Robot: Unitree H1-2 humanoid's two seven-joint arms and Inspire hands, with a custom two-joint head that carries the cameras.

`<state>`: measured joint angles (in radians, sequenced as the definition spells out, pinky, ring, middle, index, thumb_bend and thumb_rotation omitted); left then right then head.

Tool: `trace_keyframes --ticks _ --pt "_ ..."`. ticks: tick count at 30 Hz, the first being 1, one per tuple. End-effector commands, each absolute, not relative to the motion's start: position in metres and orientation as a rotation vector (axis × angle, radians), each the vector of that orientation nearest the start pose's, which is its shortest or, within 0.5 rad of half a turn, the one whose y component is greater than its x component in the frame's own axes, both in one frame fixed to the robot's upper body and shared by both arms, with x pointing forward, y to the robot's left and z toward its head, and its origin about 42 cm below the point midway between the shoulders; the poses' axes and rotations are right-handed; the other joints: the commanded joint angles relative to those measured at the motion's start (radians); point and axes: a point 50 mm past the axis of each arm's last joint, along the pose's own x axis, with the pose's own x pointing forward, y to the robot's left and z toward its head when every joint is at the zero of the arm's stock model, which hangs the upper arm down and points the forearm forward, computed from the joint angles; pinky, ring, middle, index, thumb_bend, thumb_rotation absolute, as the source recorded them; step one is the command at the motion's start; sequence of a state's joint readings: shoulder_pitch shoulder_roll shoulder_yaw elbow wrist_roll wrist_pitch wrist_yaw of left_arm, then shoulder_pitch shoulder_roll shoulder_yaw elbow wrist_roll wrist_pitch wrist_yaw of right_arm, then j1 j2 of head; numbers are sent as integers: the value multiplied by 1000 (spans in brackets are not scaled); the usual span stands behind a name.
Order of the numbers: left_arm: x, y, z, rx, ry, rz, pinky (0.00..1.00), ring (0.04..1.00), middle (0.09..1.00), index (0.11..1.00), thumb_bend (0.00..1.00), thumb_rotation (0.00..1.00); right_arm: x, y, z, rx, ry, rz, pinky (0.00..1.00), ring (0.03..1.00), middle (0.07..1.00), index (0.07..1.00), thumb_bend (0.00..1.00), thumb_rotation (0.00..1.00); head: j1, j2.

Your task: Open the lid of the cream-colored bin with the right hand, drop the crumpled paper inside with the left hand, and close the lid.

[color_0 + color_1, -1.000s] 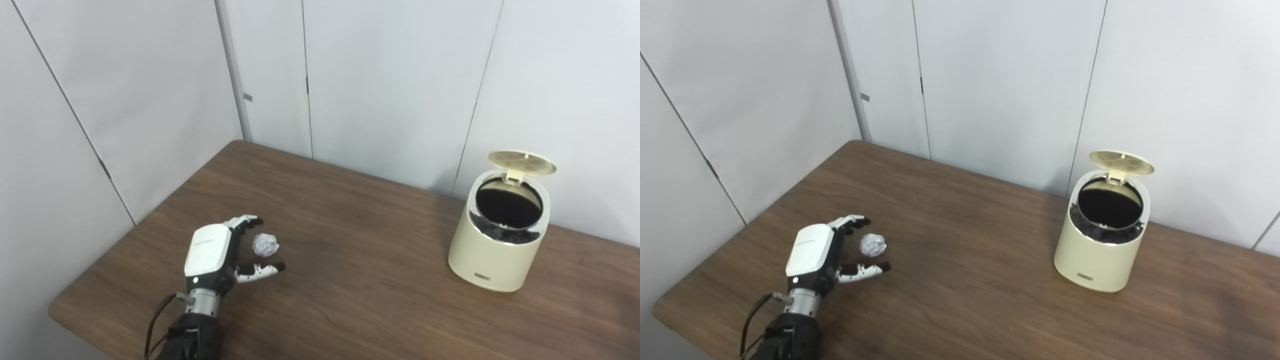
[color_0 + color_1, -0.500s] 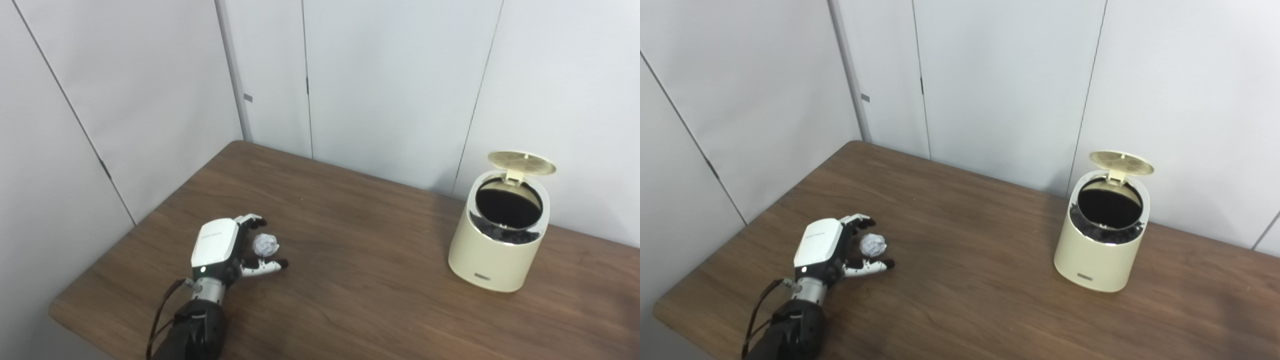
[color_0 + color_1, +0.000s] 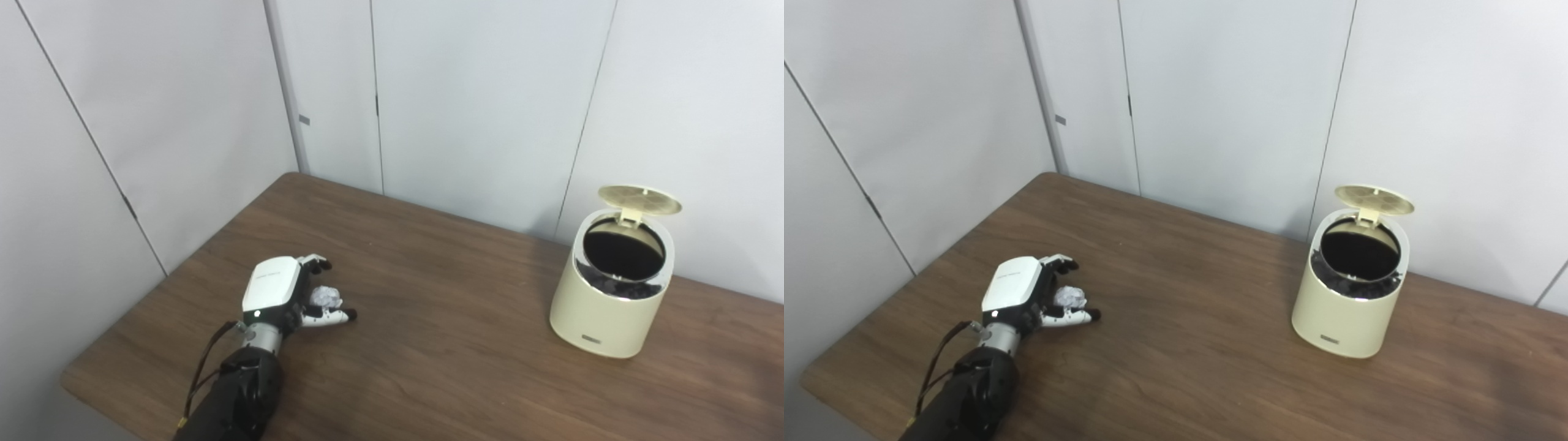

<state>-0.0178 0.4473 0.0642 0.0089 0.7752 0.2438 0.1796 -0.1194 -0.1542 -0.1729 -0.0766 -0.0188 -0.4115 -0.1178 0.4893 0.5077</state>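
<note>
Advanced, left hand (image 3: 283,296) cups crumpled paper (image 3: 326,297), fingers apart.

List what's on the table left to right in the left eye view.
left hand → crumpled paper → cream-colored bin with its lid up.

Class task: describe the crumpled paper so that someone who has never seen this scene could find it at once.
Start at the brown wooden table and go to its left end, far from the cream-colored bin. There the left robot hand cups around a small ball, the crumpled paper. It is the only white, wrinkled thing there.
</note>
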Motion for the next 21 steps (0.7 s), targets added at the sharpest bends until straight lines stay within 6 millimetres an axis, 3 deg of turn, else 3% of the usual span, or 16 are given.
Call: trace_keyframes --ticks 1,11,21 --pt "287 389 141 1232 132 330 568 677 726 732 994 405 306 -296 207 -165 -694 -228 570 716 713 678 54 691 1 2" --pt "271 385 132 1200 188 328 536 627 679 689 952 353 305 -301 210 -154 -683 -214 556 706 707 675 58 637 11 15" --pt "253 380 124 1202 214 335 506 595 652 660 955 414 305 -305 214 -148 -678 -201 542 697 697 672 65 638 25 40"
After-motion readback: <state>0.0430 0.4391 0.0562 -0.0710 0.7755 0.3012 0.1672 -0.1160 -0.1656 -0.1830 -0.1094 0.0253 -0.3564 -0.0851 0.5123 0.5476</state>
